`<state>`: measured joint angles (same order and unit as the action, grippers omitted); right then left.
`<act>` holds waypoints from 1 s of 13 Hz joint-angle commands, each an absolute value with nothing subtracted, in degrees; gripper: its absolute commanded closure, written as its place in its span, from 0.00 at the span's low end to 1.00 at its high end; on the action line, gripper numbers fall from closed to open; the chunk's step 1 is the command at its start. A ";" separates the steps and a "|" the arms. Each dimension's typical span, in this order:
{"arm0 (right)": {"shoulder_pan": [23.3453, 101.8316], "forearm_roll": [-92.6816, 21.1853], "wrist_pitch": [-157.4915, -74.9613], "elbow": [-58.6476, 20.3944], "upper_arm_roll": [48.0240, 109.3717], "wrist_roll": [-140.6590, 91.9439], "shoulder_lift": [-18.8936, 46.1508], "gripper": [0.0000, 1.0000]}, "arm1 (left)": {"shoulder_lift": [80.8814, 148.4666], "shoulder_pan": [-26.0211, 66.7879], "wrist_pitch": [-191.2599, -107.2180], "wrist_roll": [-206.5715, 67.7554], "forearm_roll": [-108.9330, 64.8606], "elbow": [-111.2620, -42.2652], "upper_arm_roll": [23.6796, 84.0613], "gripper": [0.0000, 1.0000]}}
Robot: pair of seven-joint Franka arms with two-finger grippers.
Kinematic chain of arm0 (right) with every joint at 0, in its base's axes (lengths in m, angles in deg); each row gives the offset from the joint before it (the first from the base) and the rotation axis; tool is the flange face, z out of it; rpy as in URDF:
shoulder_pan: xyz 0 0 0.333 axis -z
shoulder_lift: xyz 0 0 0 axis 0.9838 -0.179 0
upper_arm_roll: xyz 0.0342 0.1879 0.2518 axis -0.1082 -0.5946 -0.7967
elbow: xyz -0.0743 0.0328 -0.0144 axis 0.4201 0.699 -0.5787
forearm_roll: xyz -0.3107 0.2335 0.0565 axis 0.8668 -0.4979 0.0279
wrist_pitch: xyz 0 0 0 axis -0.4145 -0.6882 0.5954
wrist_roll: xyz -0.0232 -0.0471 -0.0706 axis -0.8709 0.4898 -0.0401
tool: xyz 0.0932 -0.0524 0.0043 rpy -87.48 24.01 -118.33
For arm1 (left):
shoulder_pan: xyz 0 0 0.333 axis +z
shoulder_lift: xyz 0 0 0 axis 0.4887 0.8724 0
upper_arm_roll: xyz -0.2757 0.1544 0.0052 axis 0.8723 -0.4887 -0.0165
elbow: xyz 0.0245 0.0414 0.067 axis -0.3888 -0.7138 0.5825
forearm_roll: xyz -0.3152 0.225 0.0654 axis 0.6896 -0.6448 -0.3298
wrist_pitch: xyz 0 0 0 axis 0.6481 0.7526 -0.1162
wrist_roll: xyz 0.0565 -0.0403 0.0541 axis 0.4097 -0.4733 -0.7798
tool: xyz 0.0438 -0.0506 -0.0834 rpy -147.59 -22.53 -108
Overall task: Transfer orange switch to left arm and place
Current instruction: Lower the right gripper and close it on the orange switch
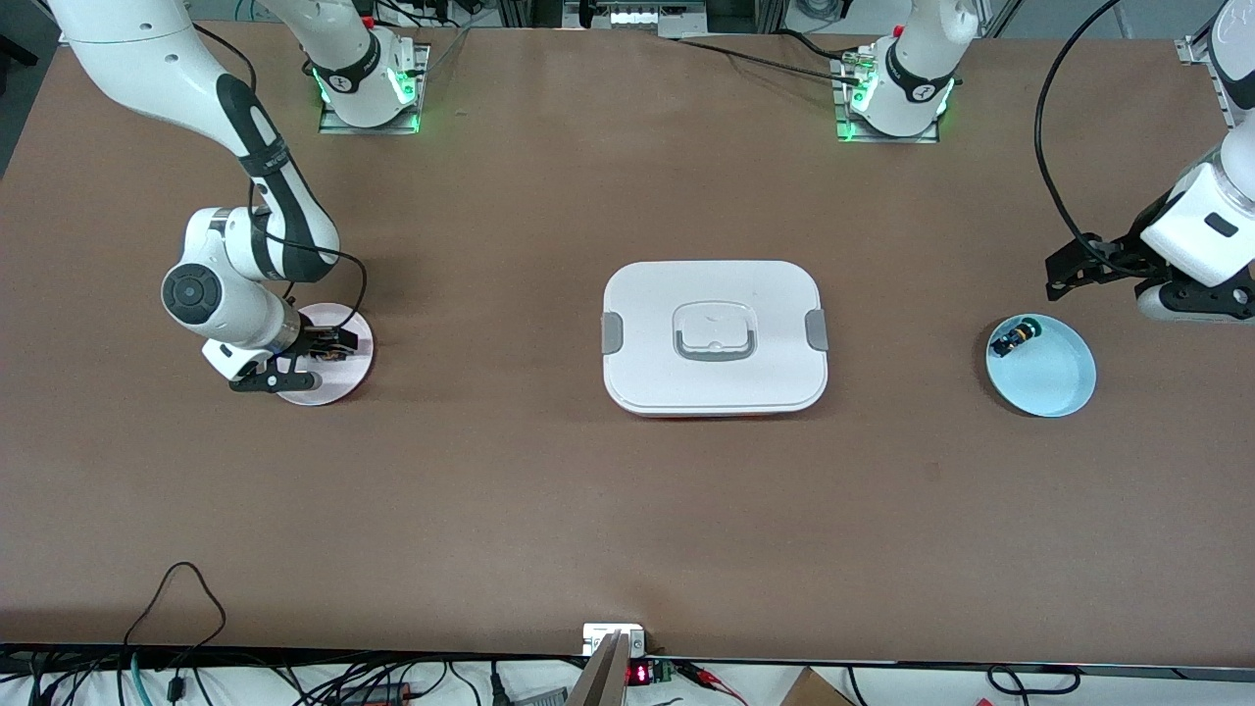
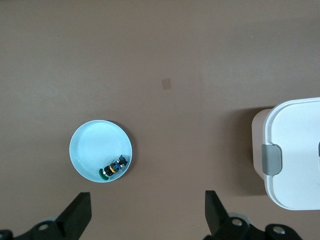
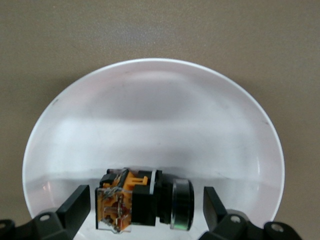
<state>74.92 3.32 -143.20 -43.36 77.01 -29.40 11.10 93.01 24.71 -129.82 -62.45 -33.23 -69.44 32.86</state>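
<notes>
My right gripper point(image 3: 145, 200) is down low over the pink plate point(image 1: 338, 389) at the right arm's end of the table, fingers spread wide. The orange switch point(image 3: 142, 205) lies on its side in the plate directly between my two fingertips point(image 3: 75, 200), its orange block end toward one finger and its dark round end toward the other. There is a gap on each side, so neither finger touches it, and it rests on the plate's floor near the middle.

My left gripper point(image 2: 147, 210) hangs in the air at the left arm's end of the table, also spread wide and holding nothing. Below it and a little ahead sits a pale blue dish point(image 2: 90, 145) with a small black switch point(image 2: 114, 166) marked green and yellow lying against its inner edge.

The big white box point(image 1: 714, 336) stands in the middle of the table between my two grippers, lid latched, well apart from both.
</notes>
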 commanded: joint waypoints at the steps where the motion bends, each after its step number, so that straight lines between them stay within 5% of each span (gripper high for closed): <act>1: 74.76 2.77 -144.22 -44.38 76.85 -30.00 11.61 0.02 | 92.74 24.95 -128.67 -61.99 -32.52 -68.63 33.08 0.00; 3: 74.76 2.77 -144.22 -44.47 76.85 -29.83 11.60 0.17 | 92.74 24.95 -128.67 -61.99 -32.52 -68.63 33.08 0.00; 6: 74.76 2.77 -144.04 -44.29 76.85 -29.22 12.04 0.57 | 92.83 24.95 -128.67 -61.99 -32.61 -68.63 33.08 0.00; 9: 74.50 2.86 -143.69 -43.50 76.16 -28.86 13.01 0.75 | 92.83 24.95 -128.67 -61.99 -32.61 -68.63 33.08 0.00; 13: 74.76 2.68 -143.43 -42.01 73.61 -28.77 14.68 0.86 | 92.83 24.95 -128.67 -62.08 -32.52 -68.63 33.08 0.00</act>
<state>74.68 3.32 -143.80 -42.22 74.70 -29.26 13.06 93.01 24.71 -129.82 -62.45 -33.23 -69.44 32.86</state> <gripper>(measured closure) 0.278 0.000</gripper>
